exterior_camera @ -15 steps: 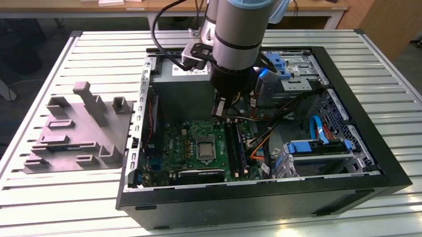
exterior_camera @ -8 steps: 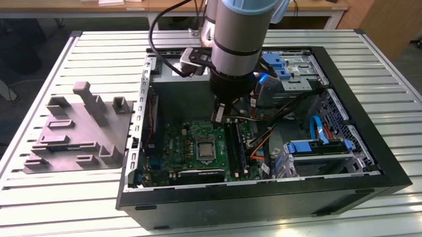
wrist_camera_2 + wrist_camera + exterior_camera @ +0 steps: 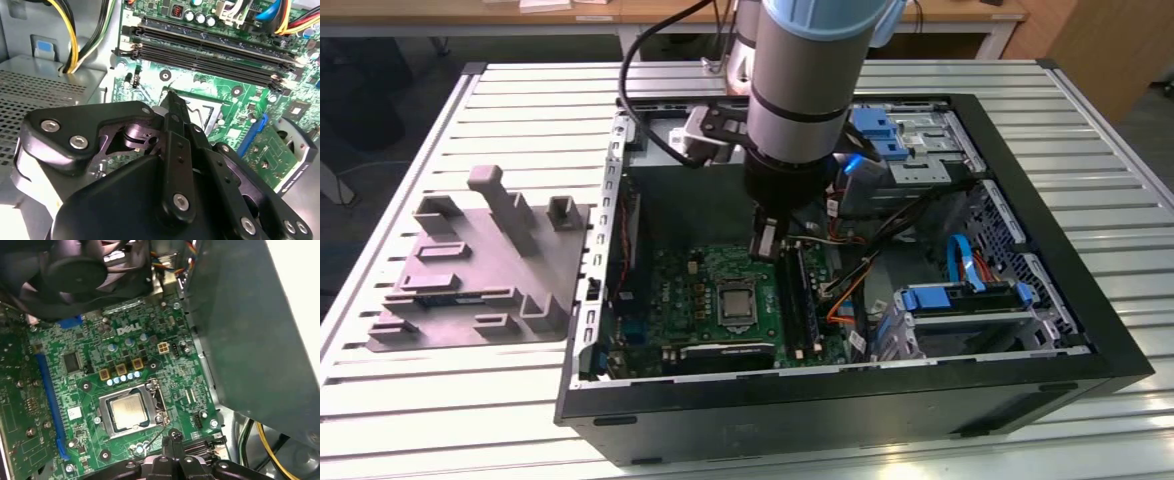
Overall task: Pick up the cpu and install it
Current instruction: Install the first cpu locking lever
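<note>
Cpu (image 3: pixel 129 411) seated in its socket (image 3: pixel 131 412).
Tool (image 3: pixel 172 441) hovers close above, fingers together, empty; descending could scrape the motherboard (image 3: pixel 150 365).

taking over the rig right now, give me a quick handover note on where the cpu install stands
Gripper: inside the open computer case, above the motherboard, beside the socket and holding nothing; the jaws look shut.
The cpu: lying flat in the socket, seen in the first wrist view, silvery top up.
Done: cpu picked up, placed in the socket and let go.
Left: whether the chip is fully seated and the socket's metal frame latched is not clear from these views, so check both.
</note>
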{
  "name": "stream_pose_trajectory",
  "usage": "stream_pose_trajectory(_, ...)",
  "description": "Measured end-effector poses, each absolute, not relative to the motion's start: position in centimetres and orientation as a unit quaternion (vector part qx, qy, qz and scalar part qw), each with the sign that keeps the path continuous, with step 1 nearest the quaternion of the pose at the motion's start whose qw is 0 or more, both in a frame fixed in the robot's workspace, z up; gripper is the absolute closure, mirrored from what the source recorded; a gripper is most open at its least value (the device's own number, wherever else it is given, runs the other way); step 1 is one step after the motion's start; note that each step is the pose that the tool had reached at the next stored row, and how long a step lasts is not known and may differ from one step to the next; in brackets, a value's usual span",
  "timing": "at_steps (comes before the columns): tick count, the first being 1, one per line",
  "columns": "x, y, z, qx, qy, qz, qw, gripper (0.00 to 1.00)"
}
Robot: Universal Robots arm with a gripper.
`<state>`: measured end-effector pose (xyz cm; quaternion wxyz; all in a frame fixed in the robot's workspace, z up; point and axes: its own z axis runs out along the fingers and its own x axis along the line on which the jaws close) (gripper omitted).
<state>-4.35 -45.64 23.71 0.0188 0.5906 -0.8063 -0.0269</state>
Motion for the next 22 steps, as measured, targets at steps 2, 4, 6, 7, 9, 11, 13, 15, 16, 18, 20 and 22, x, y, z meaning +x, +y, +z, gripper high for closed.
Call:
stream_pose_trajectory(2,-4.44,-45.88,23.71,0.594,-0.804,-0.027,0.019,0.89)
stream_pose_trajectory(4,-4.55,-46.16,23.71,0.597,-0.802,-0.027,0.019,0.89)
stream_pose_trajectory(6,-4.61,-46.47,23.71,0.599,-0.800,-0.027,0.019,0.89)
stream_pose_trajectory(7,-4.62,-46.55,23.71,0.599,-0.800,-0.027,0.019,0.89)
stream_pose_trajectory(9,-4.62,-46.57,23.71,0.599,-0.800,-0.027,0.019,0.89)
stream_pose_trajectory(11,-4.62,-46.58,23.71,0.599,-0.800,-0.027,0.019,0.89)
stream_pose_trajectory(13,-4.62,-46.58,23.71,0.599,-0.800,-0.027,0.019,0.89)
stream_pose_trajectory(15,-4.62,-46.58,23.71,0.599,-0.800,-0.027,0.019,0.89)
stream_pose_trajectory(16,-4.62,-46.58,23.71,0.599,-0.800,-0.027,0.019,0.89)
stream_pose_trajectory(18,-4.62,-46.58,23.71,0.599,-0.800,-0.026,0.019,0.89)
stream_pose_trajectory(20,-4.62,-46.61,23.70,0.599,-0.800,-0.026,0.020,0.89)
stream_pose_trajectory(22,-4.62,-46.66,23.68,0.599,-0.800,-0.025,0.020,0.89)
